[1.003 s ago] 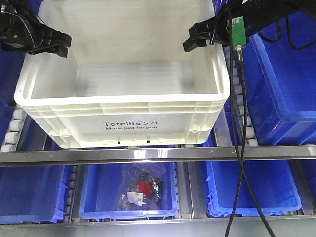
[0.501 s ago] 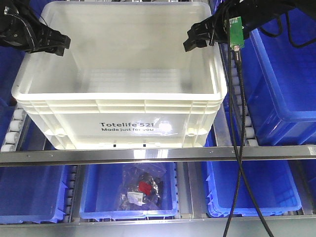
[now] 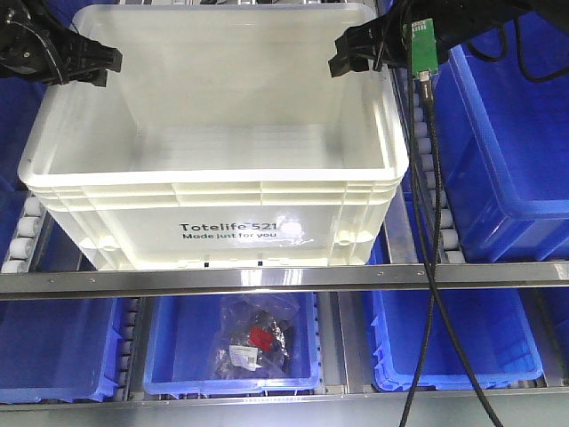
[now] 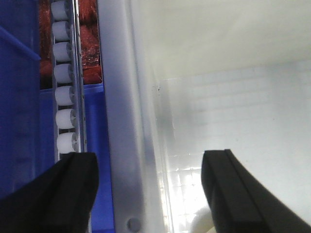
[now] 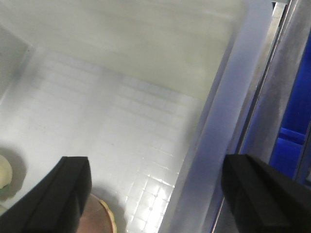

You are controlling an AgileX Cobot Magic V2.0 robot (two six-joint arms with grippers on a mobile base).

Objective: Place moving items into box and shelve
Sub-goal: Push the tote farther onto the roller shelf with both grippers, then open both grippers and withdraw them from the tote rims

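Observation:
The white "Totelife 521" box [image 3: 213, 169] stands on the roller shelf. My left gripper [image 3: 86, 62] is open at the box's far left rim. In the left wrist view, the left gripper [image 4: 150, 194] straddles the box's left wall [image 4: 131, 145] without touching it. My right gripper [image 3: 358, 52] is open at the far right rim. In the right wrist view, the right gripper [image 5: 163, 194] straddles the right wall [image 5: 214, 145] with a gap on the inner side only. A brown round item [image 5: 99, 219] and a pale item [image 5: 4, 177] lie on the box floor.
Blue bins stand to the right [image 3: 511, 142] and on the lower shelf [image 3: 458, 342]. One lower bin [image 3: 178, 356] holds a plastic bag of parts [image 3: 253, 342]. White rollers [image 4: 63, 97] run beside the box. A steel rail [image 3: 284, 277] crosses the front. Cables [image 3: 431, 267] hang from the right arm.
The box slid slightly left and toward the front on the rollers and settled. Both grippers moved farther back along the rims, still open.

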